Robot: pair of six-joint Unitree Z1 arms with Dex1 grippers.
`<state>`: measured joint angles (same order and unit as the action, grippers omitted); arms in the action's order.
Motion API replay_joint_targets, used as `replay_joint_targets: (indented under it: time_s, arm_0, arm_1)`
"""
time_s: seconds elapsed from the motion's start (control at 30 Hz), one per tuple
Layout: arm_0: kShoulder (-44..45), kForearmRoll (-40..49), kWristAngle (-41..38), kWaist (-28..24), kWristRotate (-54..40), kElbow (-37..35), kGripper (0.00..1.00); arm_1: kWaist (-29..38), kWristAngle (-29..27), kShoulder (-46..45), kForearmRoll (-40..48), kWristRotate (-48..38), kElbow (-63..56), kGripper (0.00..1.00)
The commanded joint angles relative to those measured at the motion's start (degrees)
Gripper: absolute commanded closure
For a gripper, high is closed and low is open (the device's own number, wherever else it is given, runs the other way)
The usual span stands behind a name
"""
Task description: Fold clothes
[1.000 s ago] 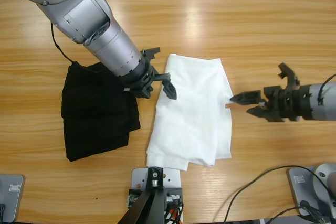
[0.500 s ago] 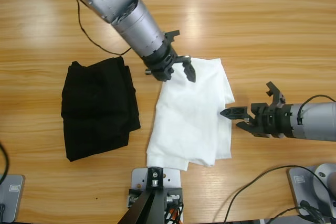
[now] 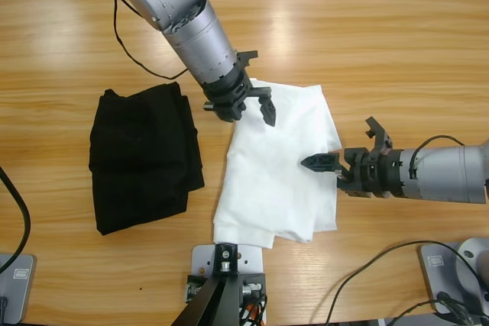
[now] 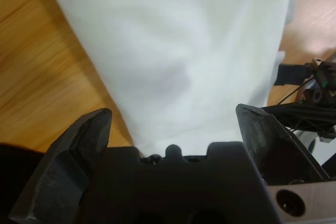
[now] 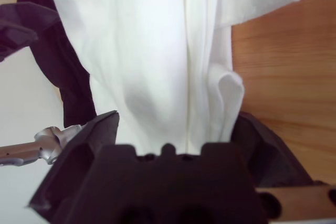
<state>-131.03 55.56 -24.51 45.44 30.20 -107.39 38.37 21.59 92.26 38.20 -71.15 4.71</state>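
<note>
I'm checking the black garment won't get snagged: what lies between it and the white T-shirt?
In the high view, only a narrow strip of bare wooden table separates the black garment from the white T-shirt; the left pincer hangs above the shirt's upper left edge.

The left tool (image 3: 256, 107) has swung from beside the black garment (image 3: 144, 158) up over the T-shirt's (image 3: 279, 166) top edge, while the right tool (image 3: 327, 167) advanced onto its side edge.

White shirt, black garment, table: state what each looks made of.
White shirt: thin matte woven or knit cloth, probably cotton; soft folds and creases show. Black garment: matte fabric, seemingly thicker; it lies in a folded stack. Table: wood or wood-look laminate; visible grain under a glossy, light-reflecting finish.
</note>
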Motion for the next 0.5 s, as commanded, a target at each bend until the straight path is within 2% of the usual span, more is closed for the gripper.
replay_joint_targets:
  time_s: [0.03, 0.2, 0.37, 0.5]
  arm_0:
    - [-0.6, 0.8, 1.7, -1.7, -0.6, 6.2, 0.078]
    - [-1.1, -2.7, 0.1, -2.8, 0.2, 6.2, 0.132]
    - [-2.6, -3.4, -2.7, -3.6, -0.7, 7.4, 0.133]
    - [-3.0, -4.9, -5.2, -1.8, -0.3, 8.6, 0.133]
  arm_1:
    - [0.8, -1.2, 6.3, 4.4, -0.7, -3.2, 0.223]
    - [0.8, -1.2, 5.8, 4.9, -0.9, -3.8, 0.223]
    - [0.8, -1.2, 5.8, 4.9, -0.9, -3.8, 0.224]
    - [0.8, -1.2, 5.8, 4.9, -1.0, -3.8, 0.224]
